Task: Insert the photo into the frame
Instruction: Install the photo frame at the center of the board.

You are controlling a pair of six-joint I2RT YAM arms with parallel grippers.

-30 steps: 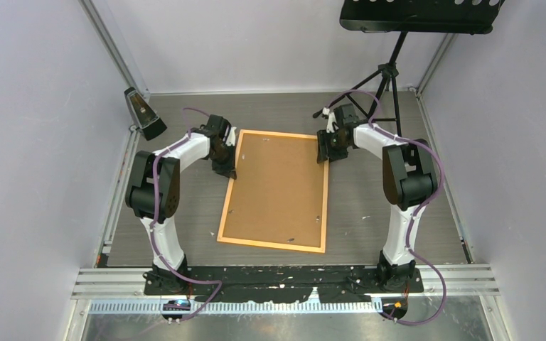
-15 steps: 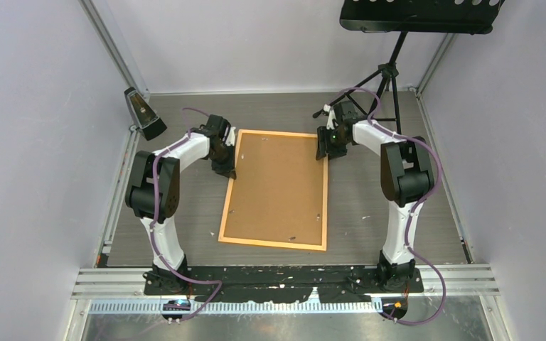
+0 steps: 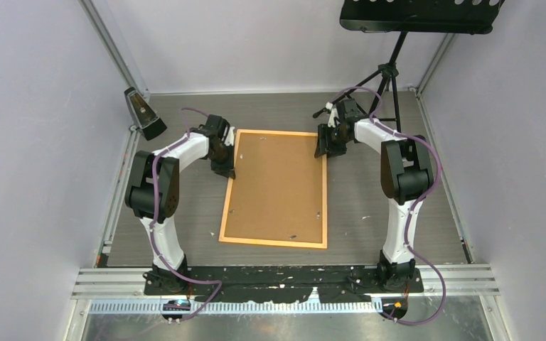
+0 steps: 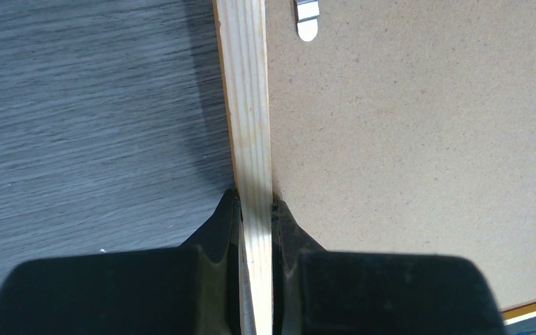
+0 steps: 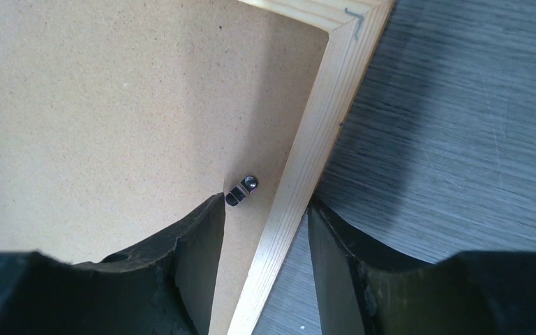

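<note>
Frame, orange-edged, lies back-up on the dark table in the middle of the overhead view, with the brown backing board seated inside it. At the bottom centre of its wrist view, the left gripper is pinched tight on the frame's pale wooden left rail, one finger on the outer side and the other on the board side. The right gripper stands spread astride the opposite rail near the frame's upper-right corner, with its inner fingertip just beside a small metal tab on the board.
</note>
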